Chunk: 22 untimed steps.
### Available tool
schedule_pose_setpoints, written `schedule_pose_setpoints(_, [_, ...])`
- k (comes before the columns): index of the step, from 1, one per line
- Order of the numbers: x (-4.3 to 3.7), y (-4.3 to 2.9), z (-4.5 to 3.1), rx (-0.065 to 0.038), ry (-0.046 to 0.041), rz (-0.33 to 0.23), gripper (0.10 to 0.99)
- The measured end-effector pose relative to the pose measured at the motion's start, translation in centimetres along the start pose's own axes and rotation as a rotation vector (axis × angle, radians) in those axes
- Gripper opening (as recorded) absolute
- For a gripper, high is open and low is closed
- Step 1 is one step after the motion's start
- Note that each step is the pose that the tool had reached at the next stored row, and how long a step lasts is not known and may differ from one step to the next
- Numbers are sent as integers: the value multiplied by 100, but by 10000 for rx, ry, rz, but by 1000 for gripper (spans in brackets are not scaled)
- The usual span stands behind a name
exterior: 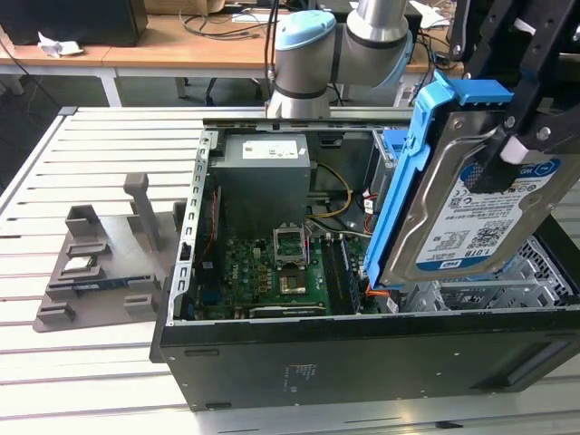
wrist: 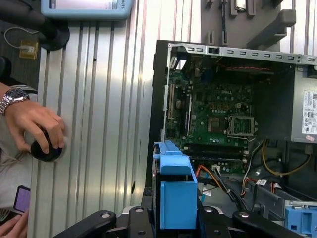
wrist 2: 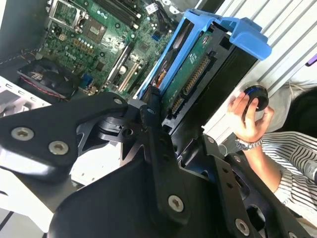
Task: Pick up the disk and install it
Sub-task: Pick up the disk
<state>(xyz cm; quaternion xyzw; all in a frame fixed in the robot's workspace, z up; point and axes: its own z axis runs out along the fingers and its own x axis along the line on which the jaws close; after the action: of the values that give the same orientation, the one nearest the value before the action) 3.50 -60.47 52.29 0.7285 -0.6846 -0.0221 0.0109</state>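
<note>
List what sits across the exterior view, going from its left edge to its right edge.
grey slotted stand → motherboard inside the open computer case → disk with blue rails, held tilted above the case

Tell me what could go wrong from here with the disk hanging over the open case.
The disk hangs tilted in the gripper; a slip might drop it onto the motherboard. Its lower corner sits close to the orange cables, which could snag. A person's hand is on the table beside the case.
</note>
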Motion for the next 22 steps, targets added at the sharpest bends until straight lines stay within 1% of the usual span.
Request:
schedule_pose_setpoints(1, [1, -21, -1, 0, 1, 0, 365])
schedule_pose_setpoints(3, [6, -89, -4, 0, 0, -1, 365])
schedule_pose_setpoints(6, [10, -159, -8, 0, 1, 0, 365])
schedule_pose_setpoints(10, [19, -308, -14, 0, 0, -1, 365])
schedule_pose_setpoints(12, [23, -373, -16, 0, 0, 0, 365])
schedule_pose_setpoints(14, [25, -410, -18, 0, 0, -1, 365])
schedule_pose_setpoints(16, [31, -496, -21, -2, 1, -1, 365])
schedule_pose_setpoints(17, [32, -519, -21, -2, 0, -1, 365])
schedule_pose_setpoints(18, [34, -556, -16, -5, -1, -1, 365])
schedule_pose_setpoints(20, [36, -593, -1, -10, 1, 0, 365])
schedule_pose_setpoints(22, [40, -636, 30, -15, 0, 0, 365])
